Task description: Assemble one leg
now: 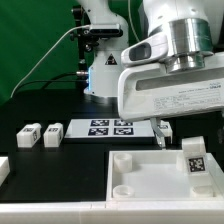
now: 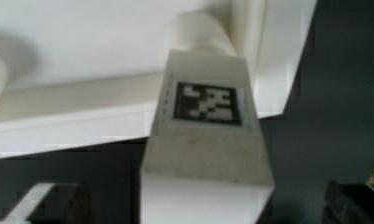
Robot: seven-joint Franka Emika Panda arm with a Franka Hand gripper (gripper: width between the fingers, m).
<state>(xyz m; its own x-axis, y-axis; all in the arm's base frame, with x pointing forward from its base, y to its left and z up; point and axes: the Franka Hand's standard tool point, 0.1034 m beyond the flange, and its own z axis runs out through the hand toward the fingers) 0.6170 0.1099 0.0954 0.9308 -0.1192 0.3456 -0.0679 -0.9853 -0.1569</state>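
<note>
Nearest, the smooth white panel (image 1: 150,185) with its raised rim lies on the matte black bench (image 1: 70,160). The leg (image 1: 195,160) — a chunky white plastic block bearing a square black-and-white tag — stands upright on the panel toward the exterior view's right. The gripper (image 1: 180,132) hangs just above it, its fingers (image 2: 38,205) spread to either side of the block without touching it. Farther back a spare block (image 1: 27,134) and a second spare block (image 1: 52,133) lie at the exterior view's left beside the flat marker board (image 1: 110,127) — behind them the arm's base (image 1: 100,75) and a green curtain (image 1: 30,40).
</note>
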